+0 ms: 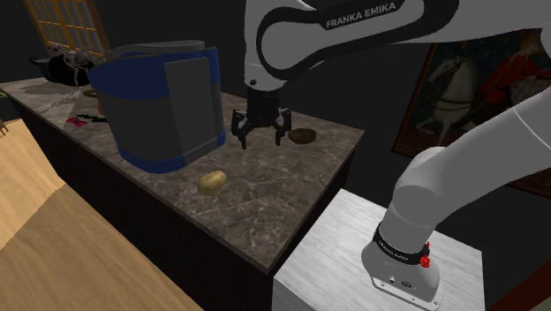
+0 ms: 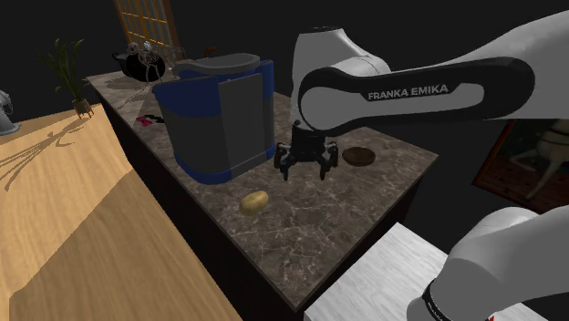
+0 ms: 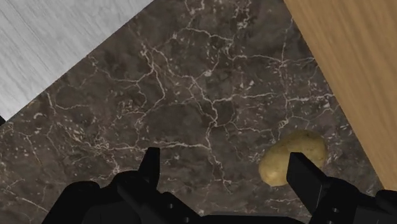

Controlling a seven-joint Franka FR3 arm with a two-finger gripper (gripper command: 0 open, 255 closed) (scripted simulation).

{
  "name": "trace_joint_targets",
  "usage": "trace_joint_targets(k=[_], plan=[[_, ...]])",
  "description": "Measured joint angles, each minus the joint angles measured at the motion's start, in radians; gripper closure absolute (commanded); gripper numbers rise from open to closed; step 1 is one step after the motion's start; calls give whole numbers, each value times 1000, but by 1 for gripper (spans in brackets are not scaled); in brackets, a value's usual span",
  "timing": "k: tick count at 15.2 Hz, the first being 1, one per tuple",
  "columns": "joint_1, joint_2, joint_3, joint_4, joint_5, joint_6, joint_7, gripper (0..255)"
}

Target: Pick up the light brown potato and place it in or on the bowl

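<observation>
Stand: I am seeing the white stand (image 1: 327, 256) sitting just beside the near end of the dark marbled desk (image 1: 265, 208), with the arm rising from it.
Floor: a wooden floor (image 1: 53, 238) is running along the desk's side at the shoulder view's left.
Potato: the light brown potato (image 1: 211, 182) is lying on the desk near its floor-side edge, farther from the stand than the bowl. In the wrist view it is showing beside one fingertip, partly overlapped by it, with no grip on it.
Gripper: the gripper (image 1: 260, 140) is hanging over the desk beyond the potato, pointing down, between the container and the bowl.
Fingers: the fingers (image 3: 150, 168) are standing spread apart, gripping nothing, and bare desk is showing between them.
Bowl: the dark brown bowl (image 1: 302, 136) is sitting on the desk just beyond the gripper, well apart from the potato.
Container: a large blue and grey container (image 1: 163, 102) is standing upright beside the gripper, toward the shoulder view's left.
Far end: a black pot (image 1: 62, 66) is sitting at the desk's far end.
</observation>
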Motion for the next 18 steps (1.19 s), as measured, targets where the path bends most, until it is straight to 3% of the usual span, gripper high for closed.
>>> trace_joint_targets(k=[6, 10, 16, 18], plan=[[-83, 244, 163, 106, -60, 119, 345, 0], [-131, 440, 238, 209, -171, 171, 594, 0], [-106, 737, 245, 378, -375, 203, 965, 0], [-90, 785, 233, 399, -409, 216, 1018, 0]])
